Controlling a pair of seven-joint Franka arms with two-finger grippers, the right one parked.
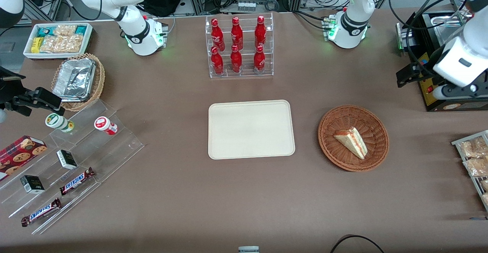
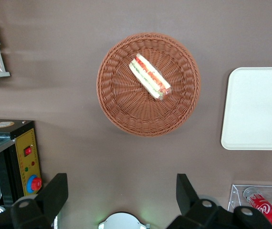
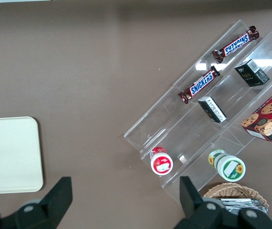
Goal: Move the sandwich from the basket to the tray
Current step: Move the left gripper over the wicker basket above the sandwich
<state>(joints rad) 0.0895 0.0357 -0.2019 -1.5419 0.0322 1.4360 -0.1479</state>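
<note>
The sandwich (image 1: 352, 141), a pale bread wedge with red-orange and green filling, lies in the round reddish-brown wicker basket (image 1: 339, 121). The cream tray (image 1: 251, 129) lies flat and bare beside the basket, toward the parked arm's end. My left gripper (image 1: 407, 76) hangs open and empty high above the table, farther from the front camera than the basket and toward the working arm's end. The left wrist view shows the open gripper (image 2: 120, 183) over bare table, apart from the basket (image 2: 126, 109), with the sandwich (image 2: 149, 76) and part of the tray (image 2: 257, 107).
A clear rack of red bottles (image 1: 238, 47) stands farther from the front camera than the tray. A black appliance (image 1: 438, 92) sits under my arm. A rack of snack packets (image 1: 472, 161) is at the working arm's end. A stepped acrylic display (image 1: 68, 161), a foil-tray basket (image 1: 78, 81) and a white bin (image 1: 57, 39) are at the parked arm's end.
</note>
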